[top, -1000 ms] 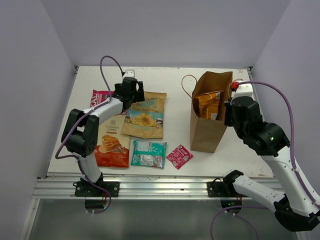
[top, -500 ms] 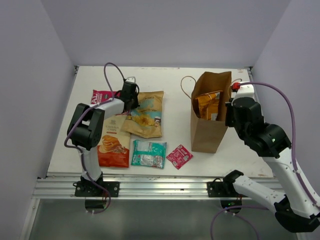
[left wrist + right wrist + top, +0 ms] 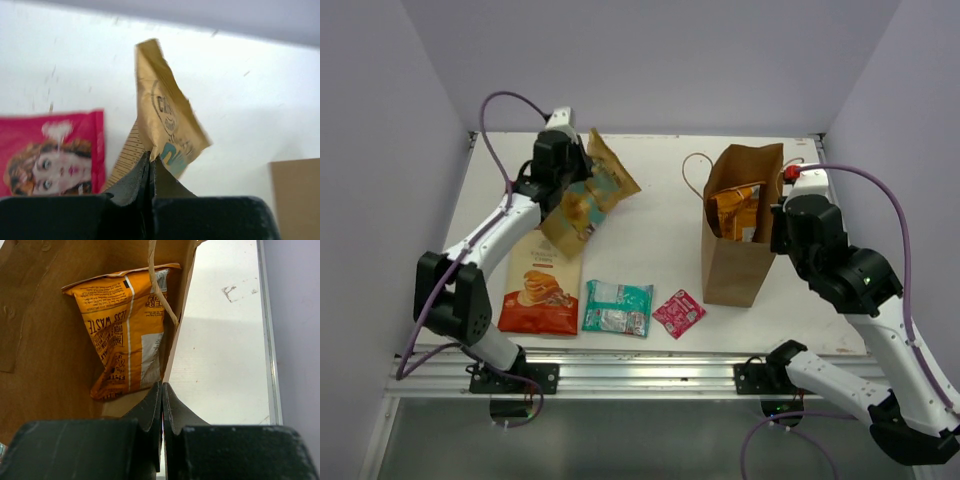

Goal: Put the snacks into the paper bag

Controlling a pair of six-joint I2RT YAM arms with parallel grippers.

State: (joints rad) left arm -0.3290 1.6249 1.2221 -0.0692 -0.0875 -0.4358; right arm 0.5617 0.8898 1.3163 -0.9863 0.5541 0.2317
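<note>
My left gripper (image 3: 570, 172) (image 3: 151, 159) is shut on the left edge of the tan snack packet with a teal band (image 3: 592, 190) (image 3: 165, 120), holding it tilted above the table at the back left. Left of it in the left wrist view lies a pink-red packet (image 3: 50, 150). The red-orange packet (image 3: 540, 285), the teal-green packet (image 3: 617, 307) and the small pink-red sachet (image 3: 678, 313) lie flat near the front. The brown paper bag (image 3: 735, 260) (image 3: 45, 340) stands open with an orange packet (image 3: 735, 208) (image 3: 125, 330) inside. My right gripper (image 3: 776, 226) (image 3: 162, 386) is shut on the bag's right wall.
A twisted paper handle (image 3: 692, 170) (image 3: 157, 285) loops out from the bag's left rim. Purple walls close in the table at the back and both sides. A metal rail (image 3: 640, 375) runs along the near edge by the arm bases.
My left gripper has shut on the tan packet and lifted it off the table, up and toward the back. The right arm and the bag have not moved.
</note>
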